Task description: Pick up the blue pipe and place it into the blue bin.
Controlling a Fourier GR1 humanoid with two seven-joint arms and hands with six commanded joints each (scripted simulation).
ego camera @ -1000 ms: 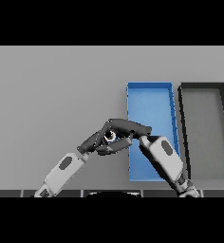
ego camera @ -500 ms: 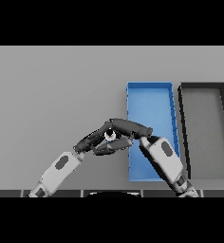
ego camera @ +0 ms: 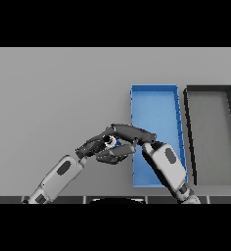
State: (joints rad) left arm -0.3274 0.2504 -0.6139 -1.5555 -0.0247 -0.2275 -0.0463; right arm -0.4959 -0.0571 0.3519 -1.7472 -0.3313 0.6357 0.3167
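The blue pipe (ego camera: 110, 141) shows only as a small pale ring with a blue edge, just left of the blue bin (ego camera: 155, 103), low over the table. My right hand (ego camera: 131, 132) reaches left across the middle of the bin's left edge. Its fingers lie over the pipe and its thumb curls under it. My left hand (ego camera: 92, 145) comes in from the lower left and its fingertips meet the pipe from the other side, fingers fairly straight. Most of the pipe is hidden between the two hands.
A black bin (ego camera: 209, 90) stands right of the blue bin, almost touching it. My right forearm (ego camera: 167, 164) lies over the blue bin's near end. Bare grey table (ego camera: 54, 98) stretches to the left and the back.
My left hand has drawn back slightly to the left, and the pipe has shifted slightly to the left. The bins have not moved.
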